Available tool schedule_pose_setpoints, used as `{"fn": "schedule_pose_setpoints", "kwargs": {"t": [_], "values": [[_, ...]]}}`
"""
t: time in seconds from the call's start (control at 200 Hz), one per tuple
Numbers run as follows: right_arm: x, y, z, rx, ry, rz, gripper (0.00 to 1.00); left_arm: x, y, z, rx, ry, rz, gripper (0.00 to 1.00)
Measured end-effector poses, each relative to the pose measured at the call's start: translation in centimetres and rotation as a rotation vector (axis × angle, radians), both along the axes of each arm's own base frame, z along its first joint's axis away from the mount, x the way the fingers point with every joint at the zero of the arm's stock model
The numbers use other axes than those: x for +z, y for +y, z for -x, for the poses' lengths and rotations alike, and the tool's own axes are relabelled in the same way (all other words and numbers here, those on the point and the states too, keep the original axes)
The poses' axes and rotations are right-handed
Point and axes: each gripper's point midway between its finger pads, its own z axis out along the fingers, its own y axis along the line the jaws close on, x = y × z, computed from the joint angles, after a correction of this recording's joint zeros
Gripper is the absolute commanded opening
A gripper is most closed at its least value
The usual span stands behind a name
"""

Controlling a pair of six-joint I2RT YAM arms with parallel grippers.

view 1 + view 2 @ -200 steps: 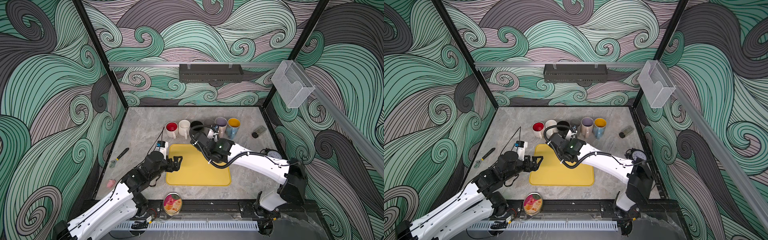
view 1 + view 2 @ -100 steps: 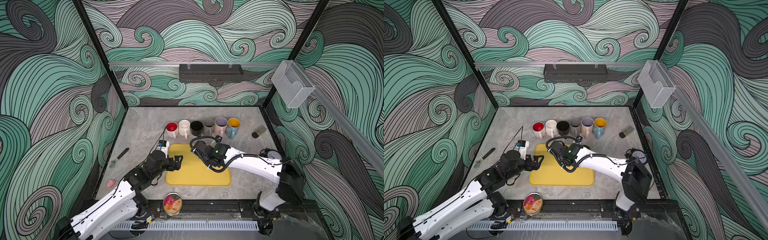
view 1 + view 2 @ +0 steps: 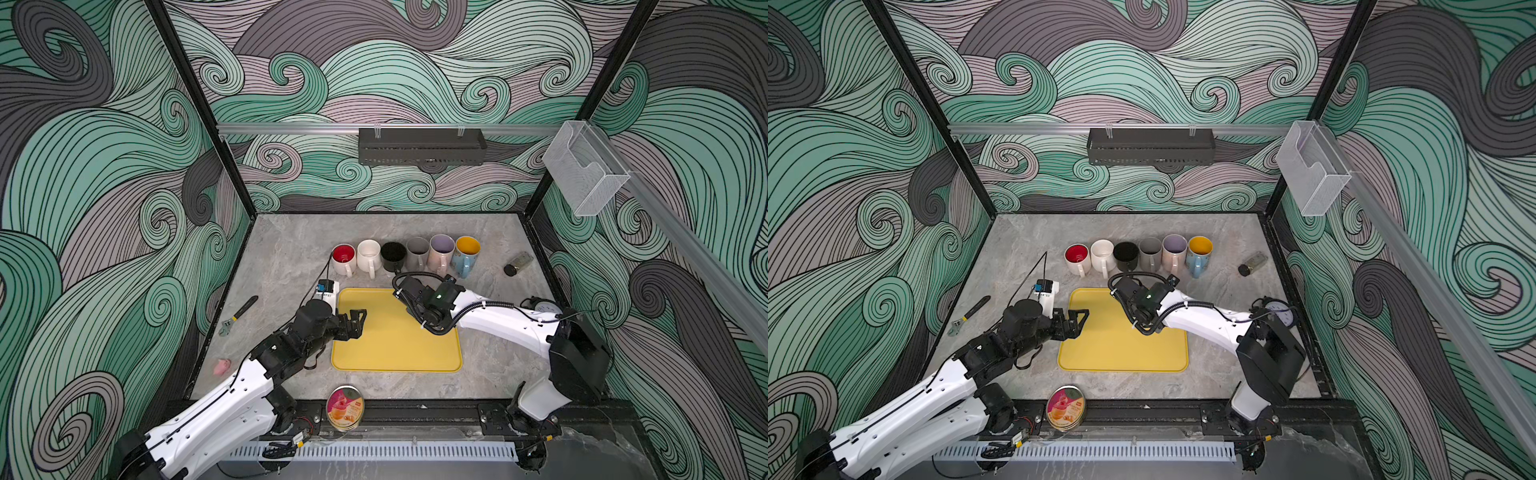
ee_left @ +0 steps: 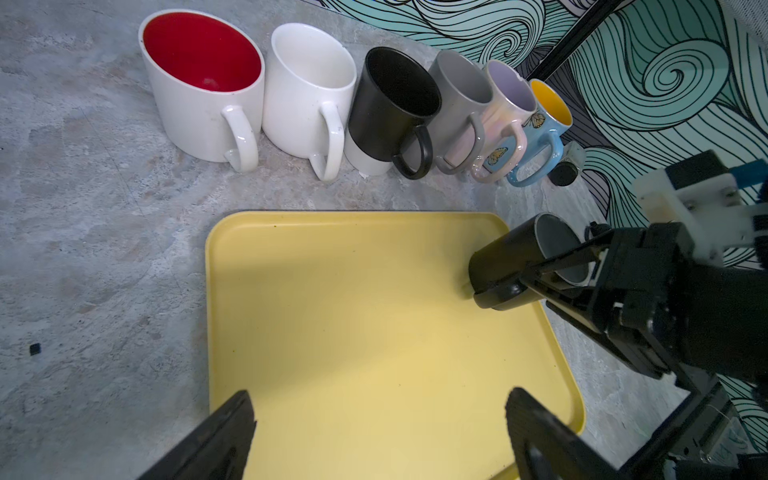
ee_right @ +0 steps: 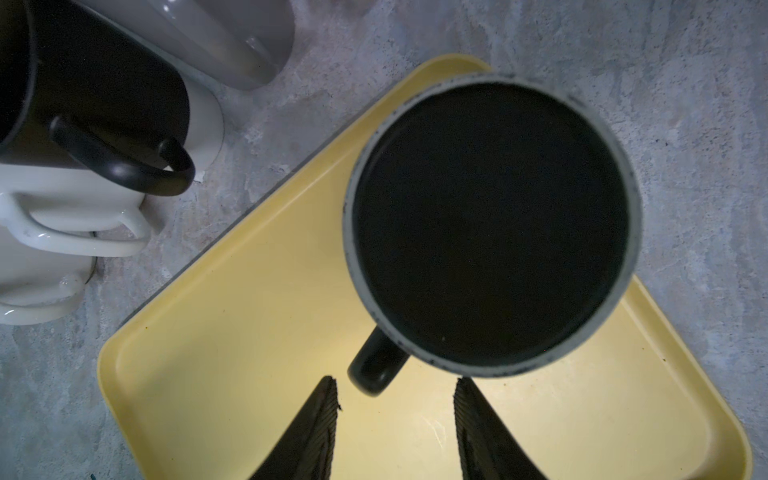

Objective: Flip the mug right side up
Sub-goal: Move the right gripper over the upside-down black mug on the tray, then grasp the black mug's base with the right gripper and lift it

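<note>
Right arm (image 3: 498,320) sits back off the mug row (image 3: 392,253) compared with a second ago. It was covering the grey mug (image 3: 417,249) then, and that one's in plain sight now. The left arm (image 3: 232,399) hasn't really budged.

In both top views the right arm comes in from the lower right, folded at the elbow. Its black wrist hangs over the top edge of the yellow tray (image 3: 395,349), a bit right of centre frame. The left arm reaches up from the lower left, with the left pincer (image 3: 358,318) spread wide over the tray's left edge.

From above, the black mug (image 5: 490,224) is hidden under the right arm. The wrist views put it over the tray corner on the row side. It's tipped, with the long axis slanted: one end is down by the tray and the other is raised toward the right wrist camera. Mouth or foot, can't tell, it's just a dark disc with a pale ring.

Its handle (image 5: 374,370) sits between the tips of the right pincer (image 5: 395,380). The jaws are about half apart with yellow showing beside the handle, so I can't say whether it's actually gripped.
</note>
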Motion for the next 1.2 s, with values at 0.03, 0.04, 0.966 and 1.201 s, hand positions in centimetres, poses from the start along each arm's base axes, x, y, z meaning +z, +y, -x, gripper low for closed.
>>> {"fn": "schedule_pose_setpoints", "kwargs": {"t": [0.03, 0.04, 0.966, 1.201], "values": [[-0.2, 0.0, -0.1, -0.002, 0.004, -0.004, 0.48, 0.0, 0.0, 0.0, 0.0, 0.001, 0.0, 0.96], [-0.3, 0.0, -0.1, -0.003, 0.005, -0.005, 0.48, 0.0, 0.0, 0.0, 0.0, 0.001, -0.001, 0.96], [-1.5, -3.7, 0.2, 0.105, 0.025, 0.046, 0.38, -0.7, -0.1, -0.1, -0.001, 0.006, -0.004, 0.96], [-1.6, -4.0, -0.2, 0.155, 0.04, 0.062, 0.26, -1.7, 0.1, 0.1, 0.0, 0.021, -0.017, 0.96]]}}
